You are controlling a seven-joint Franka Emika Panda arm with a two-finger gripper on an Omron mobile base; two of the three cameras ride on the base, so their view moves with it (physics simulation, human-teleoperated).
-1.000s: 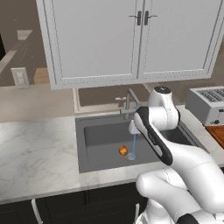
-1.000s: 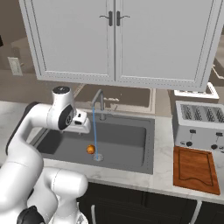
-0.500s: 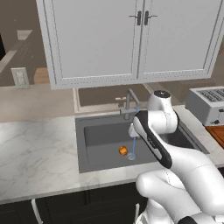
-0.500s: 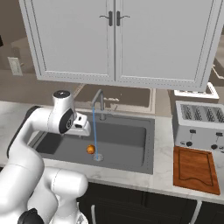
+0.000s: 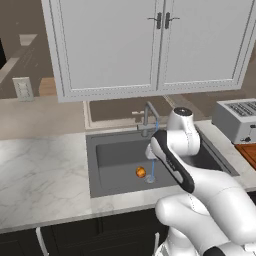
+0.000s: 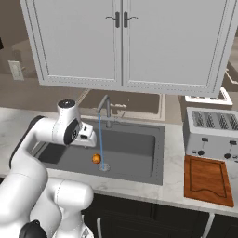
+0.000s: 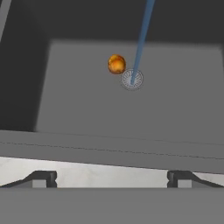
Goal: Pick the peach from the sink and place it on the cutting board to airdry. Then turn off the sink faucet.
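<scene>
The jaws stood wide apart and empty, the gripper (image 7: 112, 177) hovering above the sink (image 7: 87, 113). On its floor lay the peach (image 7: 116, 64), touching the drain (image 7: 131, 79) (water stream (image 7: 141, 41) landing there). The cutting board (image 6: 207, 181) sat on the surface, well apart.

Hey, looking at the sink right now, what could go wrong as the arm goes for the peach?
The peach sits right beside the drain, where the water stream lands, so the gripper, open above the sink edge, may get splashed or nudge the round fruit into rolling. The faucet stands close to the arm's path, so a bump seems possible.
</scene>
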